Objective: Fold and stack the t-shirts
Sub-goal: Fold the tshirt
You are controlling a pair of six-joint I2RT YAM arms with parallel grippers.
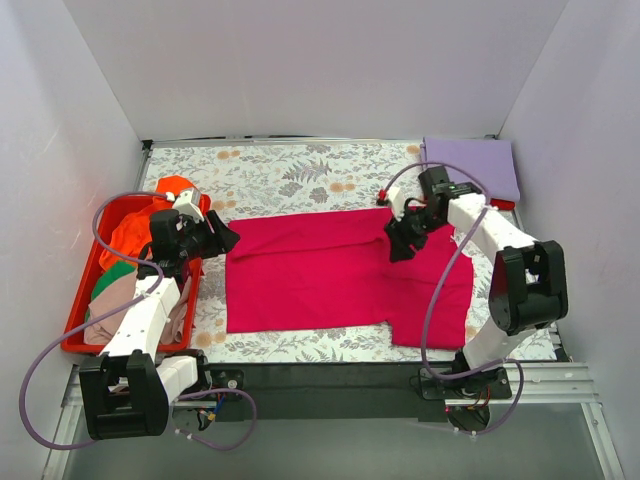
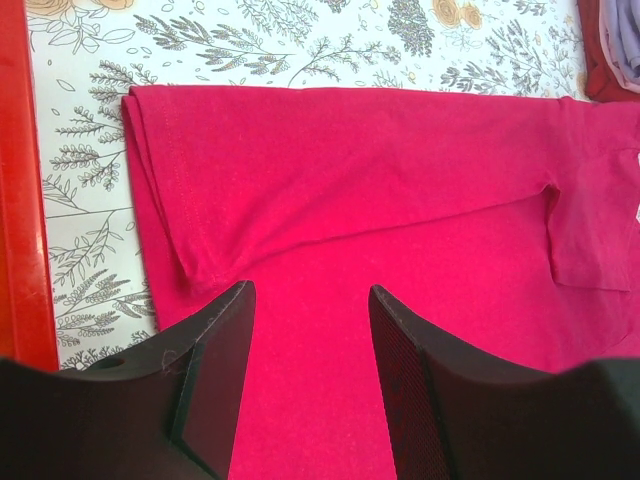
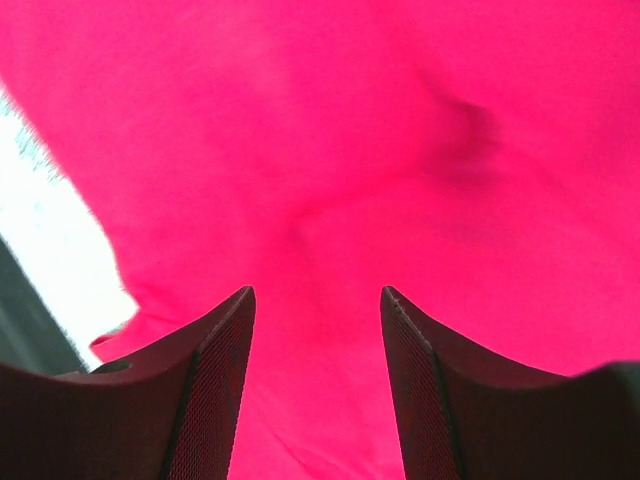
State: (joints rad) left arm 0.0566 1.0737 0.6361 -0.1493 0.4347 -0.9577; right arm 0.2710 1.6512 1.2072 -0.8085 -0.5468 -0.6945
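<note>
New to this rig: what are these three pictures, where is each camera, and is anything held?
Two robot arms stand at the near edge of the table. The wide picture looks down from above; the other two come from cameras on each wrist, dark fingers at the bottom. A crimson t-shirt lies partly folded on the floral table. A red tray, left, holds other shirts, orange, green and beige; a lavender shirt lies far right. The left gripper and right gripper are open, holding nothing.
</note>
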